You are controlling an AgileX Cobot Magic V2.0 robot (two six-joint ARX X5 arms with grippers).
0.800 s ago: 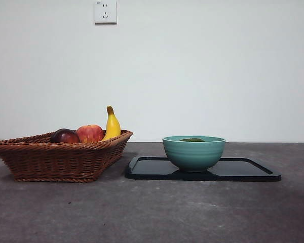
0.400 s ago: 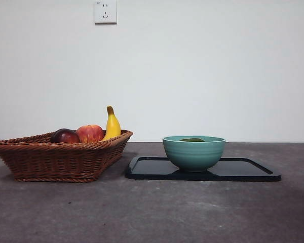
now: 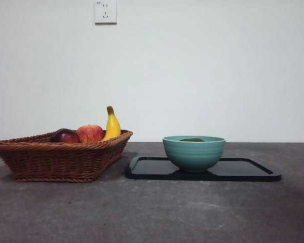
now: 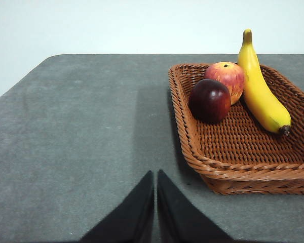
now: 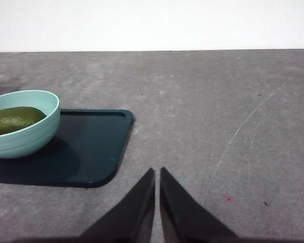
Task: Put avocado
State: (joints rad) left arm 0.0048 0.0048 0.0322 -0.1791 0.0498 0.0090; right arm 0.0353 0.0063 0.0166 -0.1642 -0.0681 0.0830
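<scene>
The avocado [image 5: 12, 119] lies inside a teal bowl [image 3: 194, 152]; from the low front view only a dark green sliver of it [image 3: 192, 139] shows above the rim, so I cannot tell how it sits. The bowl stands on a flat black tray [image 3: 243, 171] on the grey table [image 3: 157, 212]. Beside the tray is a wicker basket [image 3: 61, 158] holding a dark red-purple fruit [image 4: 210, 100], a red apple [image 4: 226, 78] and a banana [image 4: 259, 88]. My left gripper [image 4: 155, 174] hangs over bare table near the basket, jaws pressed together and empty. My right gripper [image 5: 157, 172] hangs near the tray's corner, its jaws likewise closed on nothing.
</scene>
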